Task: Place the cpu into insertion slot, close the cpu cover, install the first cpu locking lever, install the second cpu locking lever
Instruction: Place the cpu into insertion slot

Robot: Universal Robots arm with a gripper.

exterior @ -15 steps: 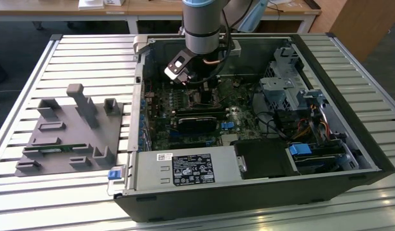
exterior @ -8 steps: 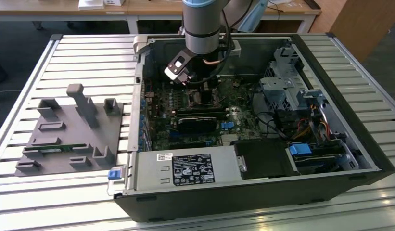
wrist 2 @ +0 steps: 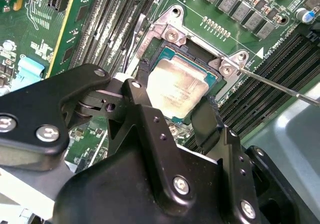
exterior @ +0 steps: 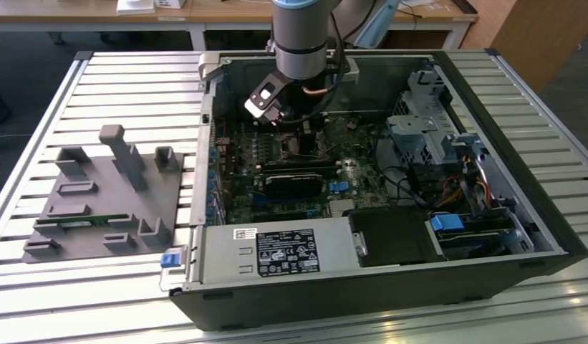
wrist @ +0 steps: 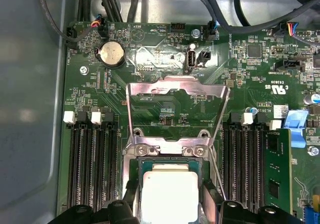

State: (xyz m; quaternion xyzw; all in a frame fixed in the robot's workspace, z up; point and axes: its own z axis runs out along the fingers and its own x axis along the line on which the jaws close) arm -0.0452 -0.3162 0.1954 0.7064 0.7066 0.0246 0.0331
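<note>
The cpu, a flat square chip with a dull silver top, lies in the insertion slot on the green motherboard. My gripper reaches down into the computer case. Its black fingers stand on two opposite sides of the cpu, but it is open, not shut on it. The cpu cover, a thin grey metal frame with a large window, stands swung up and open behind the slot. A thin locking lever sticks out sideways from the socket bracket.
Memory slots flank the socket on both sides. A coin battery and cables lie beyond the cover. In the exterior view a power supply sits at the case front, a drive cage at the right, and a grey fixture at the left.
</note>
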